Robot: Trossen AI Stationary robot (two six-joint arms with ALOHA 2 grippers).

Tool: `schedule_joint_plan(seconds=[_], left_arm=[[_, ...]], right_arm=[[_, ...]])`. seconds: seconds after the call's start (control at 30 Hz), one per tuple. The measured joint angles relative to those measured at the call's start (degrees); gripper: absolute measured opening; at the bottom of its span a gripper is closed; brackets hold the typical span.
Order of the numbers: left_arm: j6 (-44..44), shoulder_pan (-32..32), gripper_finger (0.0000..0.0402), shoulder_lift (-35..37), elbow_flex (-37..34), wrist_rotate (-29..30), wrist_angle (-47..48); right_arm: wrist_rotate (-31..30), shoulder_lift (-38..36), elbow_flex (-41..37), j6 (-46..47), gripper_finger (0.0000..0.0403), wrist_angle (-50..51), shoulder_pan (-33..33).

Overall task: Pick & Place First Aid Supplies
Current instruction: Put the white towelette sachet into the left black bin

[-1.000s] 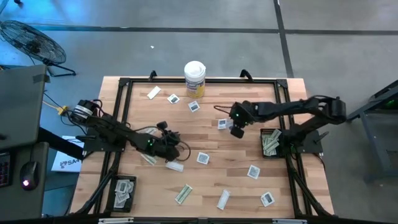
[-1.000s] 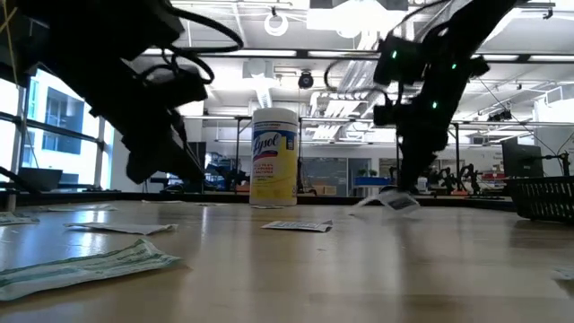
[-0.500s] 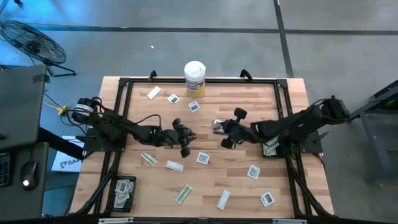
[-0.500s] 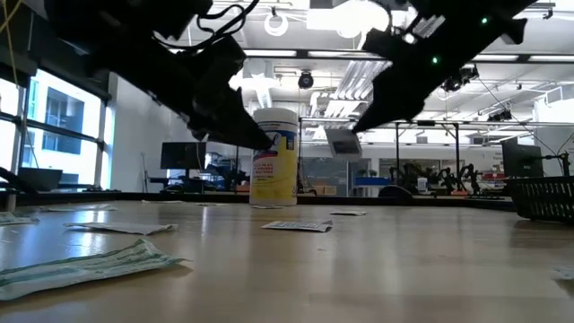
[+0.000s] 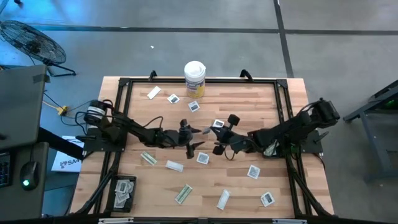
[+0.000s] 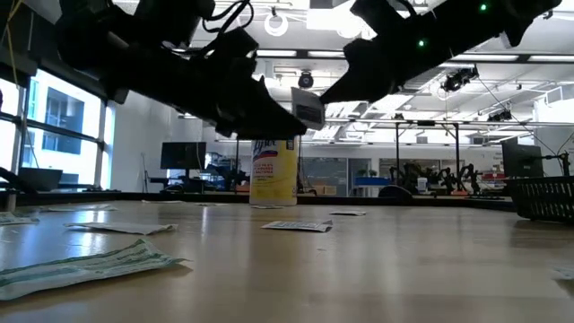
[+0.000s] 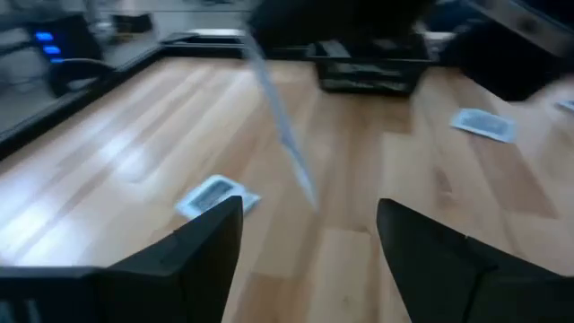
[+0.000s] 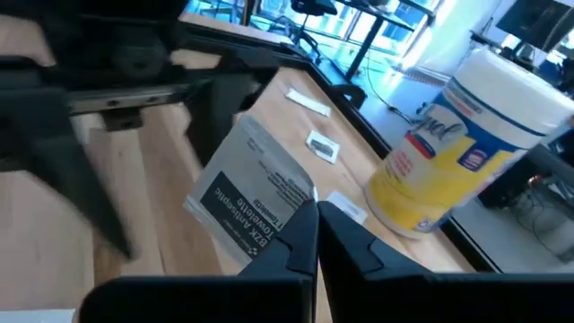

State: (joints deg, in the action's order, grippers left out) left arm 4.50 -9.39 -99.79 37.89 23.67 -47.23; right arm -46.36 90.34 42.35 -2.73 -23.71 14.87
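A square white sachet printed "BZK Antiseptic Towelette" hangs in the air over the table's middle. My right gripper is shut on it and reaches in from the right. My left gripper faces it from the left, open. In the left wrist view the sachet shows edge-on just ahead of the gap between my left gripper's fingers, apart from both. Several more first aid supplies lie flat on the wood, among them a square sachet and an oblong wrapper. My right gripper pinches the sachet's near edge between its two fingers. The fingers come nearly level from the table's right side. The sachet sticks out past them, tilted and lifted clear of the table, with its printed face toward the wrist camera.
A white canister with a yellow label stands at the far edge. One black bin with packets sits at the right, another at the near left. Loose packets dot the near half of the table.
Both grippers have risen from the table and tipped from pointing down to nearly level. They have closed in on each other over the middle. My right gripper has lifted the sachet off the wood and carried it leftward. My left gripper has opened.
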Motion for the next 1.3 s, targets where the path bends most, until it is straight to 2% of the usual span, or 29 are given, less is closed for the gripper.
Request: schedule_joint_plan(seconds=[0.17, 0.3, 0.43, 0.63, 0.67, 0.8, 0.93, 1.03, 1.13, 1.2, 1.3], left_arm=[[0.2, 0.0, 0.0254, 0.1, 0.0, 2.7, -1.8], [0.2, 0.0, 0.0237, 0.1, 0.0, 0.1, -4.1], [0.3, 0.0, 0.0180, 0.1, 0.0, 1.2, -4.3], [-0.4, 0.0, 0.0026, 0.1, 0.0, 1.5, -4.9], [-0.9, 0.0, 0.0014, 0.1, 0.0, 1.5, -4.8], [-1.8, 0.0, 0.0012, 0.1, 0.0, 3.8, -4.3], [-4.5, -0.4, 0.0007, 2.4, -0.1, 5.5, 0.6], [-6.6, -2.0, 0.0004, 7.0, 0.0, 7.6, 8.4], [-7.3, -5.2, 0.0004, 14.6, 0.0, 9.7, 22.9], [-6.3, -8.4, 0.0003, 21.4, 0.7, 9.2, 35.8], [0.2, -13.4, 0.0003, 30.8, 4.6, 4.9, 58.0]], right_arm=[[0.1, 1.2, 0.0, 0.9, 0.0000, -1.1, 0.4], [0.2, 1.3, 0.0, 2.0, 0.0000, -1.1, 0.4], [1.4, 1.3, 0.0, 2.2, 0.0000, -1.0, 0.4], [4.5, 1.3, 0.0, 2.4, 0.0000, -1.0, 0.2], [4.8, 1.3, 0.0, 2.4, 0.0000, -1.0, 0.2], [3.8, 1.3, 0.0, 2.6, 0.0007, -1.0, 0.2], [3.7, 1.3, 0.0, 2.4, 0.0029, -1.2, 0.3], [5.2, 0.7, 0.0, 2.1, 0.0056, -1.6, 0.8], [4.4, 0.0, 0.0, 1.1, 0.0085, -3.6, 1.7], [2.8, -0.1, 0.0, 0.3, 0.0100, -5.9, 2.3], [1.9, -0.1, 0.0, 0.3, 0.0115, -7.4, 2.9]])
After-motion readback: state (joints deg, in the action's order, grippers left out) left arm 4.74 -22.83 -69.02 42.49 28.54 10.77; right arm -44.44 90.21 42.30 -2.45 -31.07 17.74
